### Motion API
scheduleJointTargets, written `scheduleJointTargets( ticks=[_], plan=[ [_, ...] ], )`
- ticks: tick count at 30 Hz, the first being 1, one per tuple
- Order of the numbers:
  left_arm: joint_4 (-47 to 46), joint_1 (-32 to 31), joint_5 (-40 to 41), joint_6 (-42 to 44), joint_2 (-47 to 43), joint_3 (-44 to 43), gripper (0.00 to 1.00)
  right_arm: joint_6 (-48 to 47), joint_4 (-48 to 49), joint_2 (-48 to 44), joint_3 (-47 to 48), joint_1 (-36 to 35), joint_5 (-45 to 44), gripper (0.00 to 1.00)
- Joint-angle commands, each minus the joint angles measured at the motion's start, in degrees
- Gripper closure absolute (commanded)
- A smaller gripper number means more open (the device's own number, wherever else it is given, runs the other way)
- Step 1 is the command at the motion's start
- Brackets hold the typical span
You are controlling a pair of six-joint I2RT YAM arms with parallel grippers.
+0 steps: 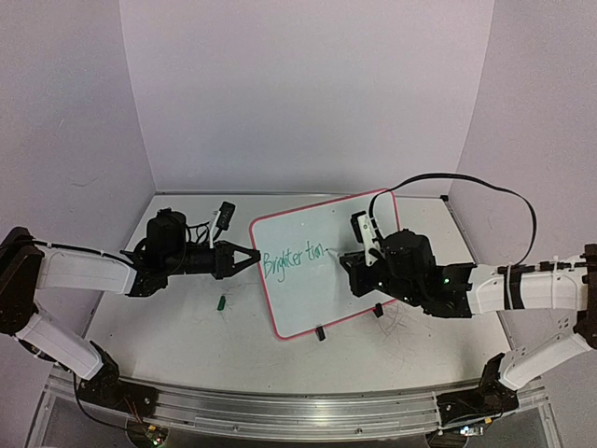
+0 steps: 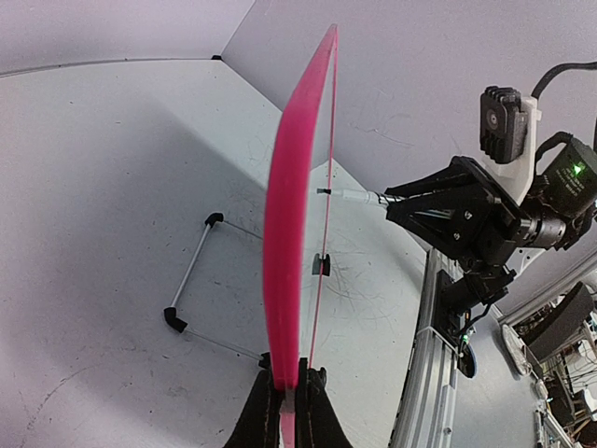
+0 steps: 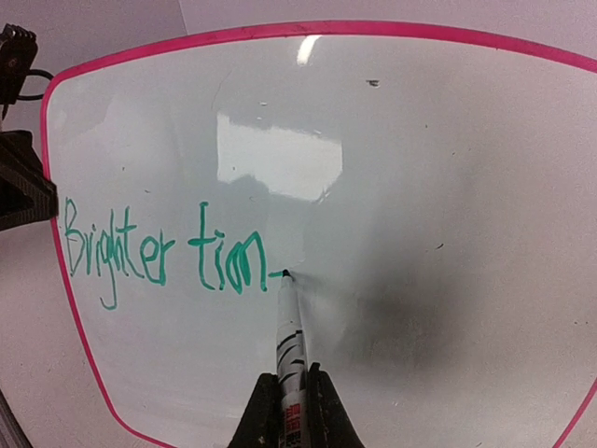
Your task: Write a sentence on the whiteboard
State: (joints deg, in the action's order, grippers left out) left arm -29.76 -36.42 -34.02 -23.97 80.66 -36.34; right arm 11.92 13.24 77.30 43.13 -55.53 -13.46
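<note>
Pressing the tip of a marker (image 3: pixel 289 327) against the whiteboard (image 1: pixel 317 299), the right fingers (image 1: pixel 347 259) were clamped tight on the pen's barrel. The nib sat just past the last stroke of the sentence (image 1: pixel 294 259), which read "Brighter tim" in thin green cursive, with a short dash trailing from the last letter to the nib. The writing ran in one line across the left half of the white surface. The left fingers (image 1: pixel 250 255) were pinched shut on the board's red-pink frame at the middle of its left edge, just beside the capital B. Seen edge-on from the left wrist, the board leaned back. It sat at the middle of the desk (image 1: pixel 168 327), between the two arms, with two small black feet (image 1: pixel 320 332) along its near edge. A small green piece (image 1: pixel 222 301) lay on the desk near the left fingers, apart from the board.
</note>
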Motion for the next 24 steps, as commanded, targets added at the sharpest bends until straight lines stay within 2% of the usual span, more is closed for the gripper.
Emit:
scheduleJointTargets(
  ticks=[1, 24],
  plan=[
    [-0.73, 0.20, 0.53, 1.29, -1.91, -1.19, 1.00, 0.65, 0.21, -0.19, 1.92, 0.61, -3.54, 1.00],
    [-0.60, 0.17, 0.41, 1.47, -1.81, -1.17, 1.00, -1.11, 3.11, 2.86, 3.60, 1.06, -1.11, 1.00]
  ],
)
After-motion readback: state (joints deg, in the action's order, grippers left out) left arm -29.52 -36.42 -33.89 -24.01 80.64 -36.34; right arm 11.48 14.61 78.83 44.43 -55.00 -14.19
